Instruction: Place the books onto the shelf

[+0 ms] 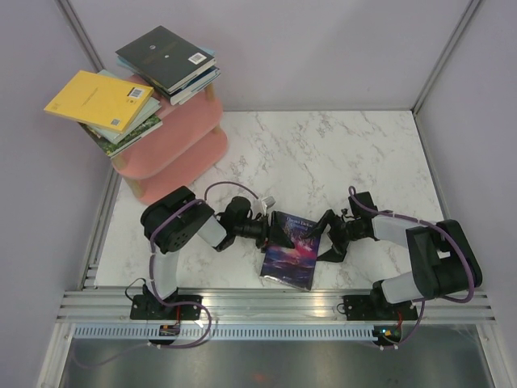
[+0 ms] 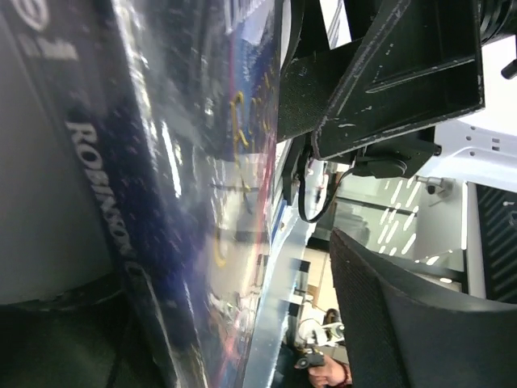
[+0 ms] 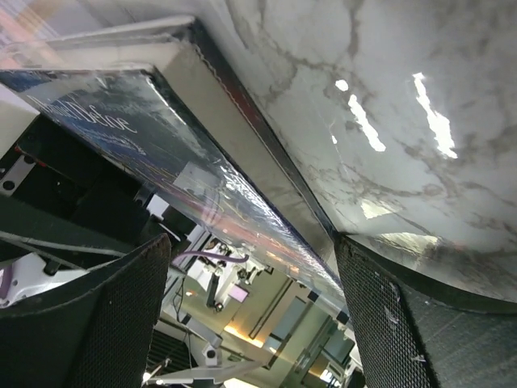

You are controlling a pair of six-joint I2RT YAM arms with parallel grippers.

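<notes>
A purple galaxy book (image 1: 291, 252) lies on the marble table (image 1: 339, 153) between my two grippers. My left gripper (image 1: 265, 232) is at the book's left edge. In the left wrist view its jaws (image 2: 234, 323) stand wide around the spine (image 2: 105, 186), with a gap to the right finger (image 2: 404, 323). My right gripper (image 1: 321, 238) is at the book's right edge, and the book's edge (image 3: 242, 162) runs between its spread fingers (image 3: 250, 323). The pink shelf (image 1: 182, 137) stands at the back left. On it are a yellow book (image 1: 98, 99), a dark book (image 1: 166, 58) and others stacked beneath.
Purple walls enclose the table on three sides. An aluminium rail (image 1: 275, 303) runs along the near edge by the arm bases. The shelf's two lower boards (image 1: 182, 166) show pink below the stacked books.
</notes>
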